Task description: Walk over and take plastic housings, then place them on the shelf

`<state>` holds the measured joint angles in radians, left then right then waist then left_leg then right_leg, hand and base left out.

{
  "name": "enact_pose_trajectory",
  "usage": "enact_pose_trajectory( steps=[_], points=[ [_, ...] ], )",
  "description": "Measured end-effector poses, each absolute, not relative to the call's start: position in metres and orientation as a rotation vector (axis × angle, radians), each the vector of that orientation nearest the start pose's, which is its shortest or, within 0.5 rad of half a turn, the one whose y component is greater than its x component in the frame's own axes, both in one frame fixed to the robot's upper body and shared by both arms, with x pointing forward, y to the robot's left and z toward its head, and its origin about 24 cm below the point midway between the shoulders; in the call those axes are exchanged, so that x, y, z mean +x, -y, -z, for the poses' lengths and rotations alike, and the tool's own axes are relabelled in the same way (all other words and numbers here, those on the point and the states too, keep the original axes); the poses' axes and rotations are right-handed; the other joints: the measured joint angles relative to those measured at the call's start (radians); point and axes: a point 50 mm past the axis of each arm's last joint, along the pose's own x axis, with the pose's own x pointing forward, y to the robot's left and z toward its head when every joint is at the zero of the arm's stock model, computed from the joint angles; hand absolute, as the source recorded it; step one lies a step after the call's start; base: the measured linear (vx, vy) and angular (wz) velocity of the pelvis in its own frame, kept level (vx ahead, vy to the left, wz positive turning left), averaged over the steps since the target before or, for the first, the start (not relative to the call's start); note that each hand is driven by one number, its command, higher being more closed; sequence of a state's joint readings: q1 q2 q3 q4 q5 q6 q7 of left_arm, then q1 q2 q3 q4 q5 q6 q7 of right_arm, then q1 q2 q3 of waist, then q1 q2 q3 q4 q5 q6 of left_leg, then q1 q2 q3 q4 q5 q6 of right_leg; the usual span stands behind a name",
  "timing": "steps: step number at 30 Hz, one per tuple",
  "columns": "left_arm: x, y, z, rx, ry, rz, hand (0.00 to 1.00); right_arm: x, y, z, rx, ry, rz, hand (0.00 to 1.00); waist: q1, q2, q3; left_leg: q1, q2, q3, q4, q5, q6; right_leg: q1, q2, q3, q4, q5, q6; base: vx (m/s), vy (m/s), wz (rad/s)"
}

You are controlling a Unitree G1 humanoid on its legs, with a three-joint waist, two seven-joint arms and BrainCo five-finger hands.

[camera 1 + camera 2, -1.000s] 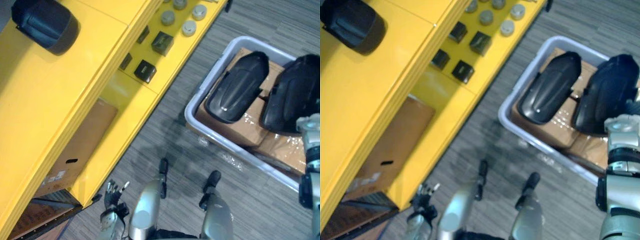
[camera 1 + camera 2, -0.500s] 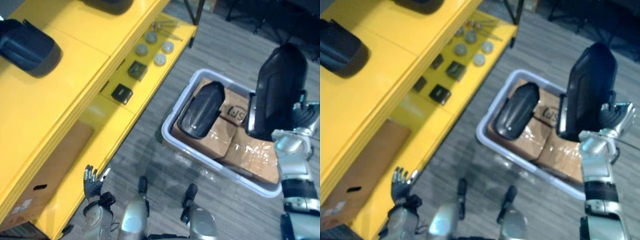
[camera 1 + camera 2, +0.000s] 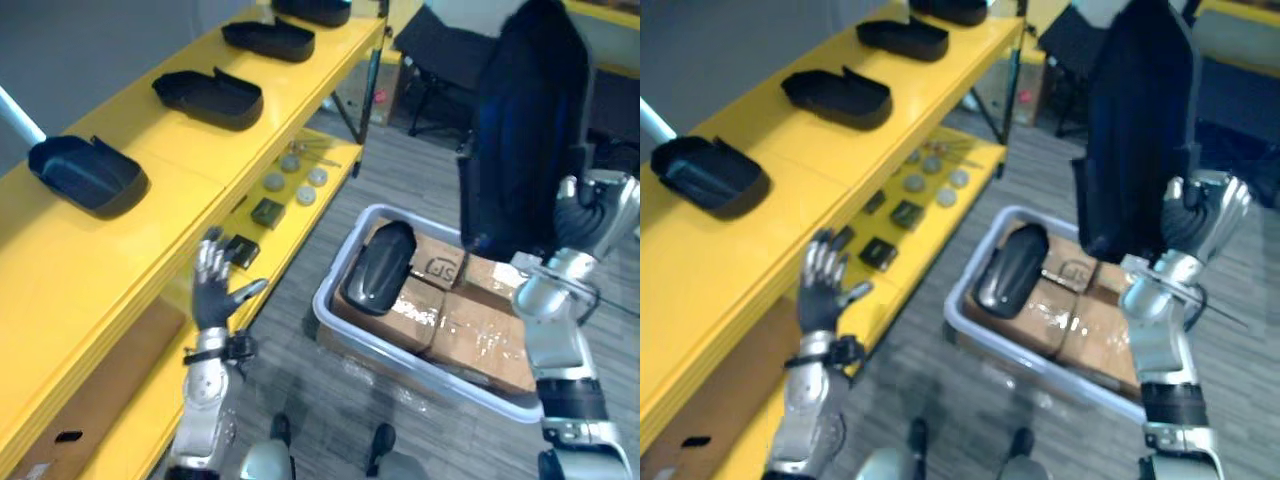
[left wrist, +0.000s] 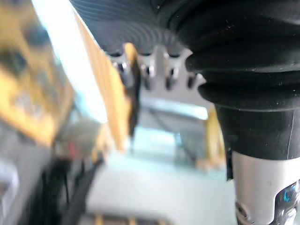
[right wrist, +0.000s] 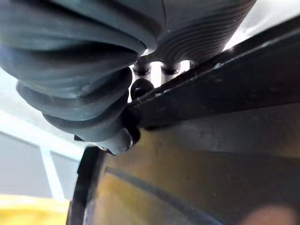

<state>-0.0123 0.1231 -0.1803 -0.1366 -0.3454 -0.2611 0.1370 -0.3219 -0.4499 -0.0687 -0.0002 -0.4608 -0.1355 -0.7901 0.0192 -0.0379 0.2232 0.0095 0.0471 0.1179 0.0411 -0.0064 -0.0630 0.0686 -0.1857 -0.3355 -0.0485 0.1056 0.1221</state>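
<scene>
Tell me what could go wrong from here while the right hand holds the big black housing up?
1. The right hand grips the tall housing near its lower edge, so it may tilt or slip into the bin.
2. The top shelf already carries other housings; setting this one down could knock one.
3. The open left hand is raised close to the shelf edge and may strike it.

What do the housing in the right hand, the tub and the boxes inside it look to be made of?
Held housing, in the right hand: dark moulded plastic by the look, a smooth thin-walled shell with a dull sheen. Tub: pale plastic, with a smooth rounded rim. Boxes: brown cardboard, and the shiny glints on top suggest tape or film.
</scene>
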Motion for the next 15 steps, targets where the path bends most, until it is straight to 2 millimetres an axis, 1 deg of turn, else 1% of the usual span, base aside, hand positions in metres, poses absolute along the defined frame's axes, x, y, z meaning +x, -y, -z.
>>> enact_pose_trajectory(
  steps=[1, 3, 4, 5, 6, 7, 9, 12, 15],
  points=[
    [0.250, -0.132, -0.097, -0.293, 0.338, 0.070, 0.00, 0.278, 0.231, -0.187, -0.669, 0.815, 0.767, 1.00, 0.000, 0.000, 0.000, 0.007, 0.001, 0.006, -0.002, -0.001, -0.001, 0.000, 0.001, 0.009, 0.000, 0.002, 0.000, -0.03, 0.007, -0.28],
    [0.256, -0.116, -0.099, -0.357, 0.291, 0.165, 0.00, 0.275, 0.211, -0.193, -0.636, 0.908, 0.683, 1.00, -0.008, -0.001, -0.008, 0.015, 0.004, 0.025, -0.003, -0.002, -0.002, -0.001, 0.004, 0.025, -0.006, 0.009, -0.002, -0.04, 0.005, -0.25],
    [0.258, -0.114, -0.098, -0.377, 0.275, 0.180, 0.00, 0.274, 0.206, -0.195, -0.625, 0.927, 0.660, 1.00, -0.006, -0.002, -0.009, 0.020, 0.005, 0.033, -0.006, -0.002, -0.002, -0.001, 0.005, 0.035, -0.010, 0.012, -0.003, -0.04, 0.002, -0.26],
    [0.259, -0.109, -0.095, -0.415, 0.237, 0.204, 0.00, 0.274, 0.195, -0.197, -0.603, 0.961, 0.607, 1.00, -0.010, -0.001, -0.011, 0.024, 0.005, 0.037, -0.008, -0.002, -0.002, 0.000, 0.006, 0.041, -0.017, 0.015, -0.004, -0.04, -0.004, -0.21],
    [0.261, -0.107, -0.093, -0.426, 0.217, 0.214, 0.00, 0.274, 0.191, -0.198, -0.594, 0.974, 0.586, 1.00, -0.014, -0.001, -0.014, 0.024, 0.005, 0.037, -0.010, -0.002, -0.002, -0.001, 0.006, 0.041, -0.017, 0.015, -0.004, -0.05, -0.006, -0.14],
    [0.263, -0.101, -0.088, -0.450, 0.175, 0.238, 0.00, 0.274, 0.183, -0.199, -0.578, 0.989, 0.543, 1.00, -0.019, 0.000, -0.023, 0.024, 0.005, 0.040, -0.017, -0.001, -0.003, -0.008, 0.007, 0.043, -0.017, 0.015, -0.004, -0.05, -0.006, -0.07],
    [0.266, -0.093, -0.083, -0.480, 0.124, 0.271, 0.00, 0.276, 0.167, -0.200, -0.560, 1.015, 0.475, 1.00, -0.019, -0.002, -0.032, 0.025, 0.008, 0.054, -0.022, 0.001, -0.005, -0.017, 0.011, 0.054, -0.017, 0.018, -0.007, -0.03, -0.004, -0.13],
    [0.272, -0.085, -0.086, -0.469, 0.106, 0.305, 0.00, 0.275, 0.151, -0.204, -0.540, 1.055, 0.403, 1.00, -0.021, -0.003, -0.033, 0.025, 0.008, 0.055, -0.023, 0.003, -0.007, -0.019, 0.014, 0.060, -0.017, 0.022, -0.007, 0.00, -0.004, -0.06],
    [0.278, -0.081, -0.090, -0.486, 0.098, 0.322, 0.00, 0.276, 0.143, -0.205, -0.534, 1.066, 0.358, 1.00, -0.029, -0.004, -0.036, 0.025, 0.004, 0.054, -0.023, 0.003, -0.007, -0.019, 0.013, 0.060, -0.017, 0.023, -0.006, 0.00, 0.000, 0.00]
  ],
)
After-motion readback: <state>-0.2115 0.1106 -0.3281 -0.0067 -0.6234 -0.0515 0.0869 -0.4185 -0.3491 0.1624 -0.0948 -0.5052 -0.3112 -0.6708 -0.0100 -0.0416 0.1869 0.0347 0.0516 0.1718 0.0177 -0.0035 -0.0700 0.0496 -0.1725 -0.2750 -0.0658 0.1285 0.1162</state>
